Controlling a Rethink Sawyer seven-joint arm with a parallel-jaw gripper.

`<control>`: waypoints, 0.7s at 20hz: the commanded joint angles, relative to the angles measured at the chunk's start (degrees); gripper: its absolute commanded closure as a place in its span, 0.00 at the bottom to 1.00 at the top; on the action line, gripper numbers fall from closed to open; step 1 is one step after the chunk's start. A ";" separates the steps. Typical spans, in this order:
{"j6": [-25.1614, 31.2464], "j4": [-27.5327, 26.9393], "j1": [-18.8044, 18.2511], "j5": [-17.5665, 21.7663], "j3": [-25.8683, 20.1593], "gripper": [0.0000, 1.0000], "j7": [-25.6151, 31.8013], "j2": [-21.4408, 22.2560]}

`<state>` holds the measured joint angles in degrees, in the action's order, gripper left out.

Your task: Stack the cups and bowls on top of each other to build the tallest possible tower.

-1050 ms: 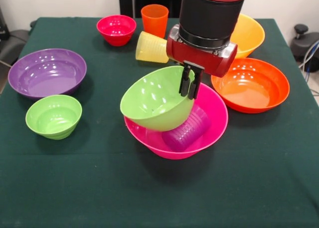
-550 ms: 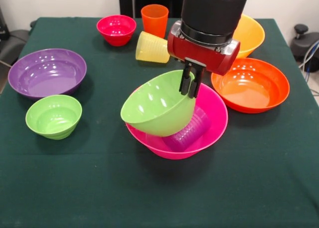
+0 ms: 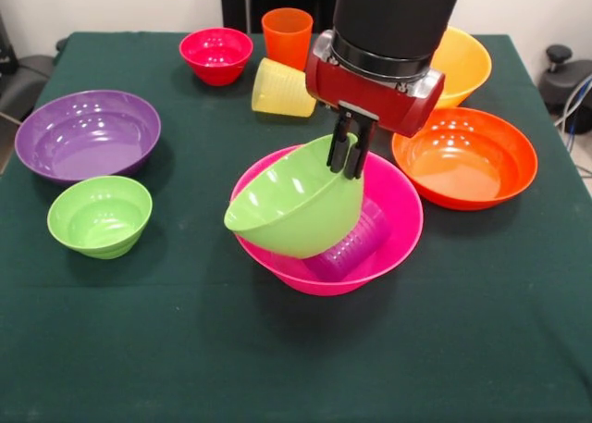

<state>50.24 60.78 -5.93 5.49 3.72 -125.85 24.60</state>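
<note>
Pinching the far rim of the medium green bowl, the end effector has its two dark fingers closed narrowly on the bowl's wall, one finger inside and one outside. That bowl hangs tilted, its mouth turned up and toward the left of the front view, and its underside sits inside the large pink bowl, which stands near the middle of the table. A purple cup lies on its side in the pink bowl, under and just beside the green bowl; whether the two touch cannot be told. To the right of the pink bowl, and just beside it, stands the orange-red bowl, upright and empty. Behind that, partly hidden by the red and black arm, is the yellow-orange bowl. A yellow cup lies on its side behind the pink bowl, with the orange cup upright just beyond it and the small red bowl to its left. On the left side of the table the large purple bowl stands upright, and the small green bowl sits just in front of it, well apart from the pink bowl.
</note>
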 commanded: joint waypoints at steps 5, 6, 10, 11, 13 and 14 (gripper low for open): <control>1.09 -0.24 1.80 -1.56 -2.05 1.00 -6.49 -2.03; 0.24 0.07 1.77 -1.94 -2.33 1.00 -6.66 -2.27; -1.49 -0.49 3.40 -2.59 -1.22 1.00 -9.81 -3.38; -0.84 -1.13 3.96 -2.90 -0.68 1.00 -10.88 -3.68; 0.78 -1.77 5.16 -3.88 0.22 1.00 -13.18 -3.90; 1.52 -2.12 5.74 -4.32 0.73 1.00 -14.03 -4.03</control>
<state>50.46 60.42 -3.35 2.82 6.03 -125.87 22.05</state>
